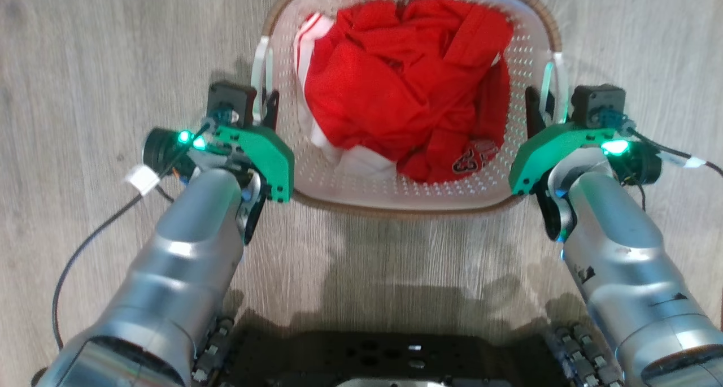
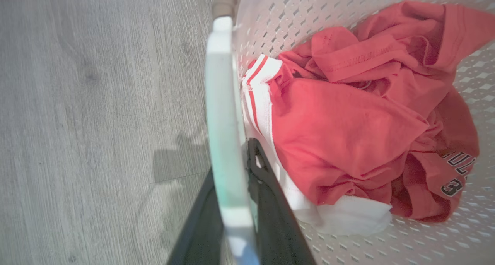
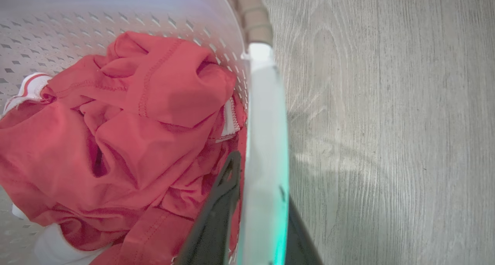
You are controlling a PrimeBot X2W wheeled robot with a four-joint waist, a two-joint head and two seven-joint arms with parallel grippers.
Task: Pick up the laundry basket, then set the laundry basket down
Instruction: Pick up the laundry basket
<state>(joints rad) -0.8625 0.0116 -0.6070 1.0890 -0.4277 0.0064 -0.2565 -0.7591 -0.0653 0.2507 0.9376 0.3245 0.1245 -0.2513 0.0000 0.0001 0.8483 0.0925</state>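
The laundry basket, white with perforated walls and a brown rim, sits straight ahead of me with crumpled red and white clothes inside. My left gripper is shut on its left white handle. In the left wrist view the dark fingers stand on either side of that handle. On the opposite side, my right gripper is shut on the right handle. In the right wrist view the handle runs between the fingers. I cannot tell whether the basket touches the floor.
Grey wood-look floor spreads on all sides of the basket. My dark wheeled base lies at the bottom edge, just behind the basket. A black cable loops off my left wrist.
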